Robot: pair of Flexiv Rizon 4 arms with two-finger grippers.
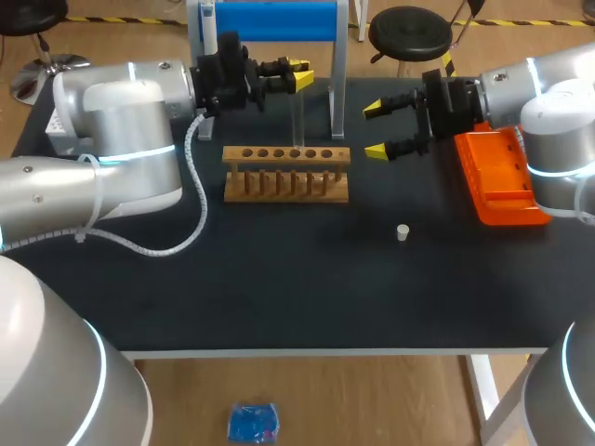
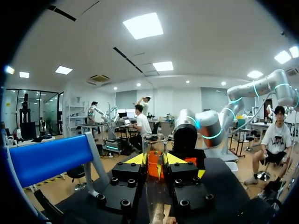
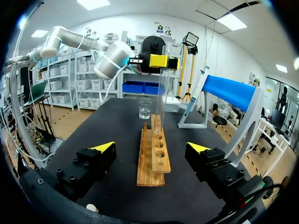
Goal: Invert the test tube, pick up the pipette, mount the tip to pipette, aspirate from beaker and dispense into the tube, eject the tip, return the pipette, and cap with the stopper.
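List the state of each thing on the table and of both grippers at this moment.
test tube: vertical, held over the rack.
left gripper: shut on the test tube.
right gripper: open, empty.
stopper: loose on the table, not on the test tube.
beaker: upright, some clear liquid inside.
pipette: on its stand.
rack: standing upright.
tip box: lid state unclear.

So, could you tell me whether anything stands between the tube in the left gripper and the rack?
Nothing visible does. The tube hangs upright in the left gripper, right over the rack's holes; the right gripper stands open beside the rack's end.
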